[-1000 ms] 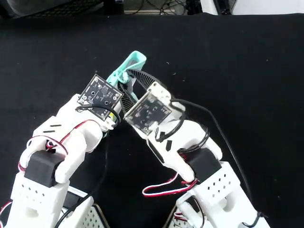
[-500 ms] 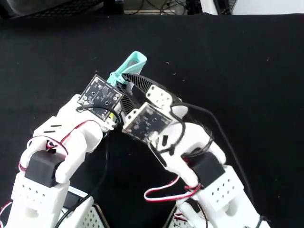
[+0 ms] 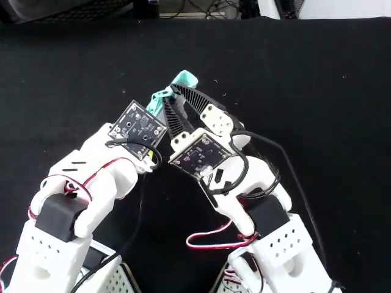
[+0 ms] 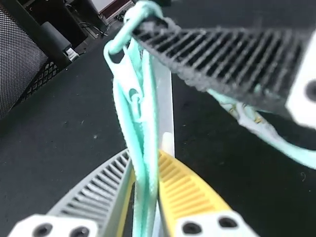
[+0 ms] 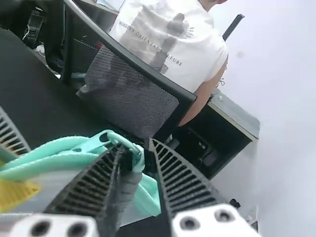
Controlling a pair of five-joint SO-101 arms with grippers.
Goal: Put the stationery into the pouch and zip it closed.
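Both grippers hold the teal pouch (image 3: 183,79) up off the black table (image 3: 317,91). The left gripper (image 4: 146,185) is shut on the pouch (image 4: 133,113), whose teal edge is pinched between its grey and yellow fingers. The right gripper (image 5: 134,154), with black ribbed fingers (image 5: 91,185), is shut on the pouch's teal zipper end (image 5: 74,150). In the high view the right gripper (image 3: 178,97) comes in from the right and meets the left gripper (image 3: 149,130) at the pouch. What is inside the pouch is hidden.
The table spreads out bare around the two arms, with open room to the left, right and far side. Both arm bases (image 3: 55,256) stand at the near edge. Beyond the table are an office chair (image 5: 123,98) and a desk.
The right gripper has pushed farther out along the pouch's top, and the teal end has shifted slightly right. The left arm has nudged a little to the right.
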